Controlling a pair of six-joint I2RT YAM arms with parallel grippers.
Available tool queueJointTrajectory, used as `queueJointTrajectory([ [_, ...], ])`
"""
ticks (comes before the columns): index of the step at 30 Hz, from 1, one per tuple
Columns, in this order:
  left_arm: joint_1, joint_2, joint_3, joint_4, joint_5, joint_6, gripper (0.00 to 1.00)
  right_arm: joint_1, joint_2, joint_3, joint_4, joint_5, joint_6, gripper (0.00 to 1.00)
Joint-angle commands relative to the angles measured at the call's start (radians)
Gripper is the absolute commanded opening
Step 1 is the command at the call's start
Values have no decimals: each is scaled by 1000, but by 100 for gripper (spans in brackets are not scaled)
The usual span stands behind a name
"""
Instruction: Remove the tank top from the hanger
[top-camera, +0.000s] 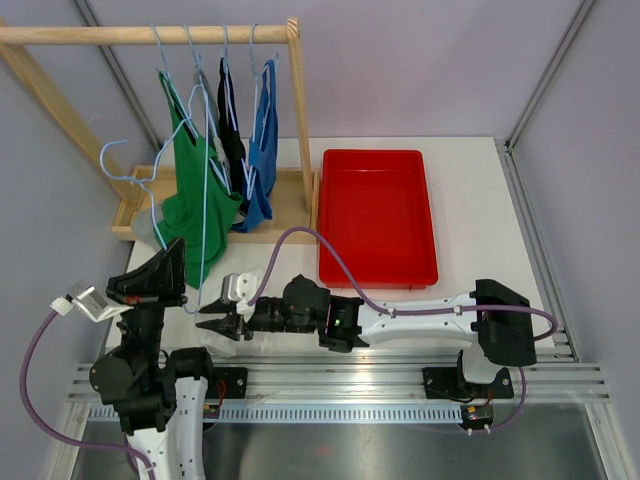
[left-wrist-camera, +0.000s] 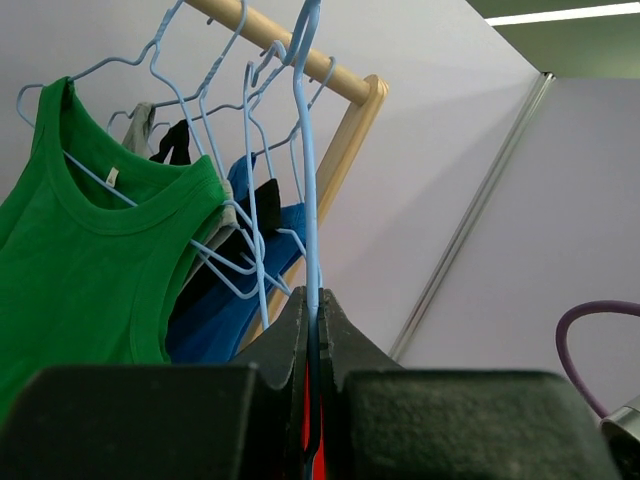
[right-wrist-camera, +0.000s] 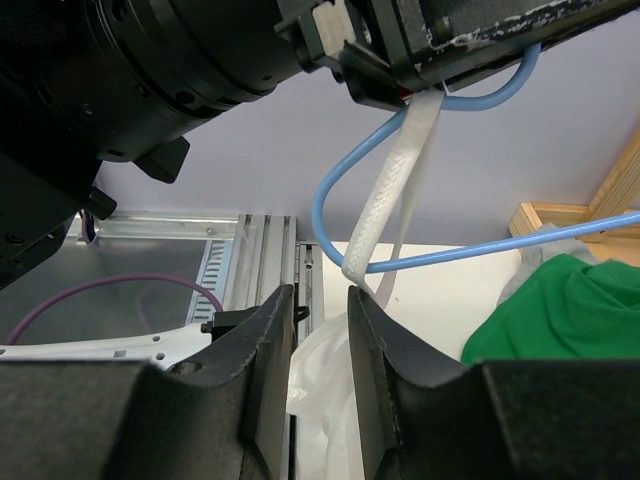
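My left gripper (top-camera: 174, 252) (left-wrist-camera: 315, 296) is shut on the wire of a light blue hanger (left-wrist-camera: 303, 150) (right-wrist-camera: 480, 250) near the table's front left. A white tank top (top-camera: 243, 285) hangs from that hanger. Its strap (right-wrist-camera: 395, 190) is looped over the wire and the bunched body (right-wrist-camera: 325, 370) sags below. My right gripper (top-camera: 212, 322) (right-wrist-camera: 320, 300) reaches in from the right, just under the hanger. Its jaws stand partly open with the white cloth between them, low down, and the strap brushes the tip of the right finger (right-wrist-camera: 375, 320).
A wooden rack (top-camera: 150, 35) at the back left carries green (top-camera: 195, 200), black (top-camera: 232, 130) and blue (top-camera: 262, 150) tank tops on blue hangers. A red tray (top-camera: 375, 215) sits to the right. The metal rail (top-camera: 400, 380) runs along the front.
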Motion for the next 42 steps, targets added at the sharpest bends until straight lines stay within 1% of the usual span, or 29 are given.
queueJointTrajectory([
  [1, -1, -45, 35, -7, -2, 25, 0, -5, -29, 11, 54, -13, 10, 35],
  [14, -1, -48, 31, -14, -18, 42, 0, -5, -80, -45, 52, -7, 24, 35],
  [22, 1, -53, 37, -22, -18, 40, 0, -5, -77, -37, 32, 19, -7, 34],
  [25, -1, -54, 37, -16, -7, 23, 0, -5, -67, -26, 27, 55, -22, 34],
  [31, -1, -62, 52, -30, -1, 14, 0, -6, -31, 1, 18, 66, -39, 33],
  [35, -1, -65, 48, -31, 5, 5, 0, -18, -14, 15, 24, 42, -27, 30],
  [37, -2, -66, 45, -30, 7, 2, 0, -20, -11, 17, 24, 34, -27, 25],
  [39, -1, -65, 35, -24, 14, -4, 0, -21, -11, 23, 18, 16, -27, 23],
  [42, -1, -66, 14, -1, 20, -20, 0, -21, -6, 40, 6, -7, -28, 17],
])
